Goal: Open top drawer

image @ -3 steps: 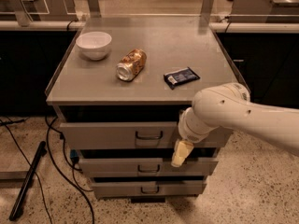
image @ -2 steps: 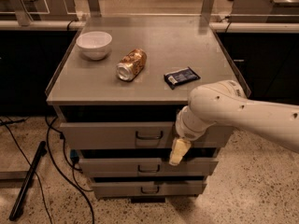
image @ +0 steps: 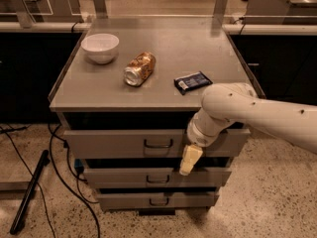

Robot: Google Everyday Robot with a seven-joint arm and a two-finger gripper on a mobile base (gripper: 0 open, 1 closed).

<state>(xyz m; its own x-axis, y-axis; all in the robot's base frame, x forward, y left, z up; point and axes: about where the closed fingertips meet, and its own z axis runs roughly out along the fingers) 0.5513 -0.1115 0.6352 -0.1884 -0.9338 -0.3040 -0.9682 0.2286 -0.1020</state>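
The top drawer (image: 111, 143) is the widest grey front of three, just under the cabinet top, with a dark gap above it. Its small dark loop handle (image: 158, 144) sits at centre. My white arm (image: 257, 113) reaches in from the right across the drawer's right half. My cream-coloured gripper (image: 189, 158) hangs down in front of the drawer's lower edge, a little right of and below the handle, apart from it.
On the cabinet top (image: 163, 48) lie a white bowl (image: 100, 47), a tipped can (image: 139, 69) and a dark packet (image: 192, 82). Two narrower drawers (image: 124, 177) sit below. Cables and a black rod (image: 29, 192) lie on the floor to the left.
My arm has shifted slightly to the left, and the gripper has sunk a touch. The drawers and the things on top have not moved.
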